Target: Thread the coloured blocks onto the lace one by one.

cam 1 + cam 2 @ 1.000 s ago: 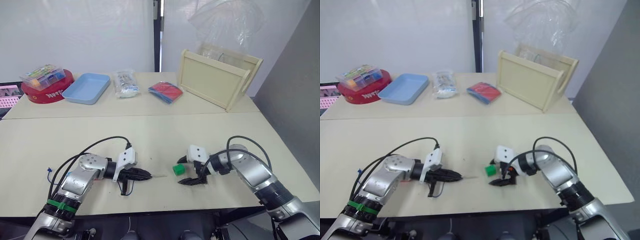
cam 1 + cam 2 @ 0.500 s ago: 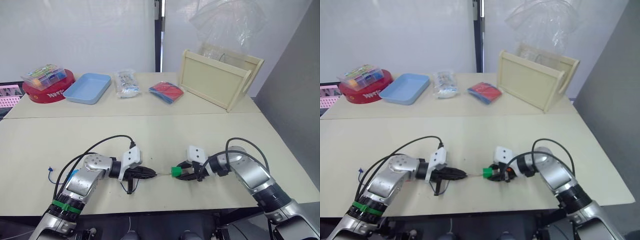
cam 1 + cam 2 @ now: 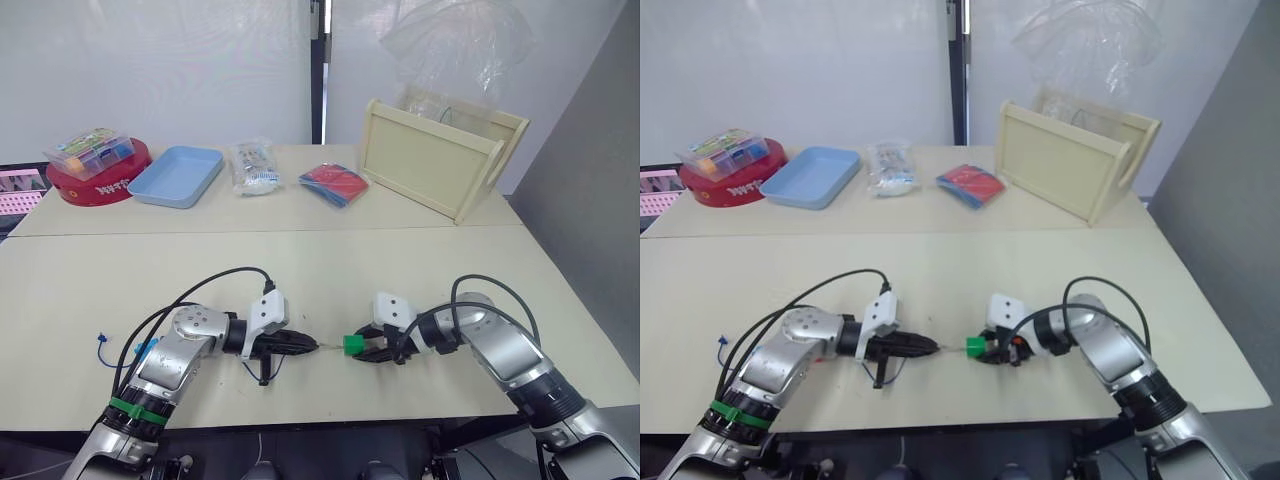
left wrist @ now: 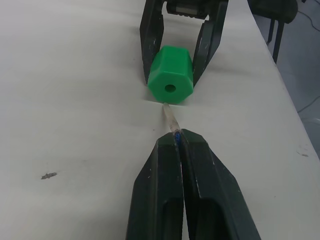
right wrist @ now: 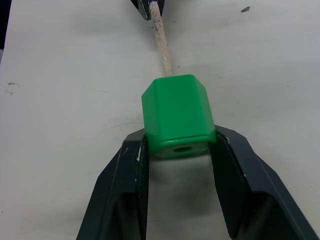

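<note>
A green block (image 3: 352,344) with a round hole through it sits between the fingers of my right gripper (image 5: 178,142), which is shut on it just above the table. My left gripper (image 4: 177,137) is shut on the lace, and its pale stiff tip (image 4: 170,116) sticks out toward the block. In the left wrist view the tip meets the block's (image 4: 170,75) lower edge just under the hole, which looks empty. The lace's dark-blue far end (image 3: 100,339) lies on the table beside my left arm.
Along the table's far side stand a red tin (image 3: 95,180) with a clear box of coloured pieces on it, a blue tray (image 3: 175,176), a plastic bag (image 3: 251,166), a red and blue packet (image 3: 332,184) and a wooden crate (image 3: 436,158). A small light-blue piece (image 3: 149,346) lies by my left forearm.
My right gripper, open around the green block a second ago, has shut on it. My left gripper has moved right, bringing the lace tip up to the block.
</note>
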Motion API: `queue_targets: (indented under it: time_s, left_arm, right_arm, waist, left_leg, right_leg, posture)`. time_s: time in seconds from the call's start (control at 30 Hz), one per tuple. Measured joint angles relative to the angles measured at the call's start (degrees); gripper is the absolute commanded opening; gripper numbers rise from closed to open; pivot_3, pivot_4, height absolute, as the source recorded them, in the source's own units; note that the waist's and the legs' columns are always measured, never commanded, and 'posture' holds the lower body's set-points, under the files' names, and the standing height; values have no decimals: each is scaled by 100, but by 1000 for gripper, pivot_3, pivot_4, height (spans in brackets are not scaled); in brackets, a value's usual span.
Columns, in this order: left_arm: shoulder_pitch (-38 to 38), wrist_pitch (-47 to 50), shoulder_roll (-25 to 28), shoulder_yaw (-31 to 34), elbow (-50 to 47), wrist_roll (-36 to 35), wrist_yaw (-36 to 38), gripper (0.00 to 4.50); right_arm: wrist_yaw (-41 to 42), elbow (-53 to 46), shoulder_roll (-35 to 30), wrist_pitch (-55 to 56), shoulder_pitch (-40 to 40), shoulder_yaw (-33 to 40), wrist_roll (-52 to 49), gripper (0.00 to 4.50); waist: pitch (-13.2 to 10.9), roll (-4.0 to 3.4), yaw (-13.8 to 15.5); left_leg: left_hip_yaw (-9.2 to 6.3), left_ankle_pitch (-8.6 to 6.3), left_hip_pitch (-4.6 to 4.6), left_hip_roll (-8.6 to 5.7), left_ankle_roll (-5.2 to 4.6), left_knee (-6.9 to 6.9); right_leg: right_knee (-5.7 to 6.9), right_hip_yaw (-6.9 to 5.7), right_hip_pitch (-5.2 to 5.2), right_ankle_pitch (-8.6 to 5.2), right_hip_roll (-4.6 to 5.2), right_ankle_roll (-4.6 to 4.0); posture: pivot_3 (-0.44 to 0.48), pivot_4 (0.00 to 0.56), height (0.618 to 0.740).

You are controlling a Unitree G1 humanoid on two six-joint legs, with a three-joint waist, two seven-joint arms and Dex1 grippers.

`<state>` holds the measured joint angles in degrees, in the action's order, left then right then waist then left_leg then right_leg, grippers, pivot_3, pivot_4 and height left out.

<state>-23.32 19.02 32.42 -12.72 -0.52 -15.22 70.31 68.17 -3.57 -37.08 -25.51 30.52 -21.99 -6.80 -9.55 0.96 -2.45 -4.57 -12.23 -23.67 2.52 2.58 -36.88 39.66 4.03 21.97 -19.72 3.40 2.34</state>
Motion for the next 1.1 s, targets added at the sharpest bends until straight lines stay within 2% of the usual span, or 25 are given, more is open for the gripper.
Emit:
queue_targets:
  time_s: [0.2, 0.33, 0.5, 0.67, 1.0, 1.1]
  left_arm:
    - [-55, 31, -259, -101, -28, -25, -51, 0]
    - [-151, 2, -461, -358, -21, 71, -71, 0]
    - [-266, -81, -898, -772, 436, 273, -136, 0]
    - [-531, -215, -1163, -868, 761, 425, -147, 0]
    - [-466, -202, -886, -823, 668, 335, -101, 0]
    - [-400, 19, -484, -618, 482, 131, 4, 0]
  right_arm:
    - [0, -71, -15, -112, 0, 1, 45, 1267]
    - [-7, -113, -18, -236, -15, -11, 103, 1267]
    - [-67, -387, 23, -432, -132, -34, 111, 1267]
    - [-146, -515, -53, -655, -199, 45, 153, 1267]
    - [-247, -639, -11, -767, -227, 18, 160, 1267]
    - [-226, -707, -32, -756, -250, 8, 144, 1267]
  waist:
    - [2, 2, 10]
    - [2, 2, 29]
    - [1, 2, 29]
    - [2, 2, 70]
    - [2, 2, 40]
    - [1, 2, 3]
  left_leg:
    - [0, 0, 4, -1, 0, -3]
    - [-3, -2, 57, -1, -3, 3]
    - [-5, -5, 53, 0, -8, 2]
    - [-4, -5, 54, -3, -8, 0]
    - [-5, -5, 55, -1, -8, 2]
    - [-6, -6, 55, 1, -9, 4]
  right_leg:
    - [-3, -1, -9, 0, 1, 0]
    - [-36, -6, -76, 0, 1, 0]
    - [-40, -9, -78, 0, 0, 0]
    - [-44, -9, -80, 0, 2, 1]
    - [-42, -8, -78, 0, 0, 1]
    - [-42, -9, -77, 0, -1, 1]
  posture:
    - [0, 150, 740]
    - [0, 150, 740]
    - [0, 150, 740]
    - [0, 150, 740]
    - [0, 150, 740]
    - [0, 150, 740]
